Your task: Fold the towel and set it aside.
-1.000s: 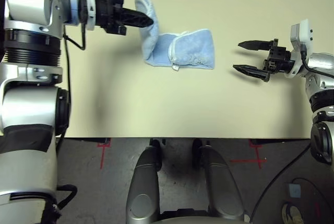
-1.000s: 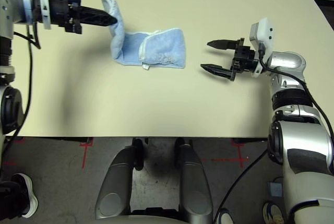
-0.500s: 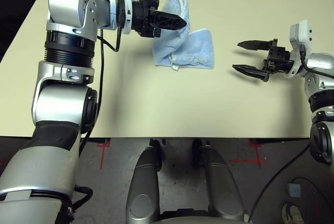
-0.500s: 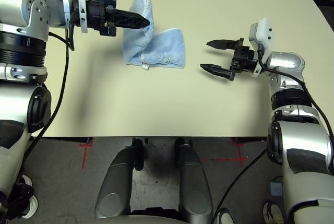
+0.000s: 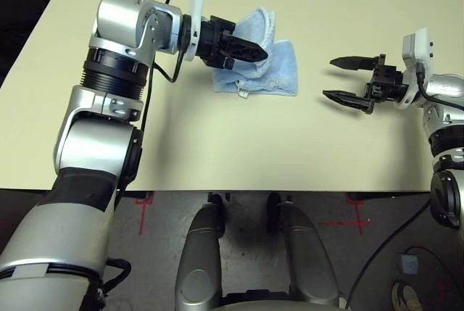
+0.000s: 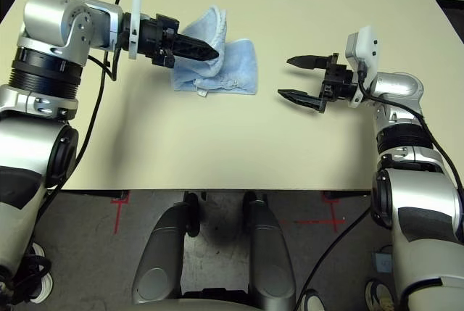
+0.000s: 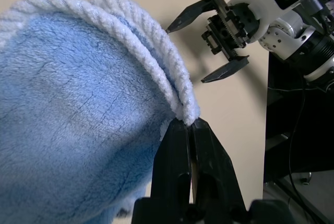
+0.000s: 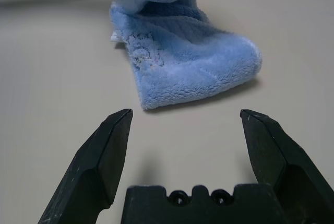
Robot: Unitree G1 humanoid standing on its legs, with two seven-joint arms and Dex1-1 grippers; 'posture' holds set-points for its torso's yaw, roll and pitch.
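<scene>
My right jaws (image 5: 335,77) hang at the right of the frame, spread wide and holding nothing, level above the cream worktop (image 5: 232,144) and pointing toward the middle. Through the right wrist camera I see bare worktop between their two black fingers (image 8: 99,158), and beyond that the near folded edge of the towel (image 8: 177,65), well apart from them.

The towel (image 5: 272,72) lies in the upper middle of the frame, light blue and fluffy, partly folded. Its right part rests flat on the worktop; a small white tag (image 5: 244,93) sticks out at its lower edge. Its left part is lifted and curls over the flat part.

My left jaws (image 5: 262,55) reach in from the upper left, clenched on the white stitched edge of that lifted part. In the left wrist camera the fingers (image 7: 175,166) pinch the rim where the two layers of edging meet, and the cloth bulges away from the pinch.
</scene>
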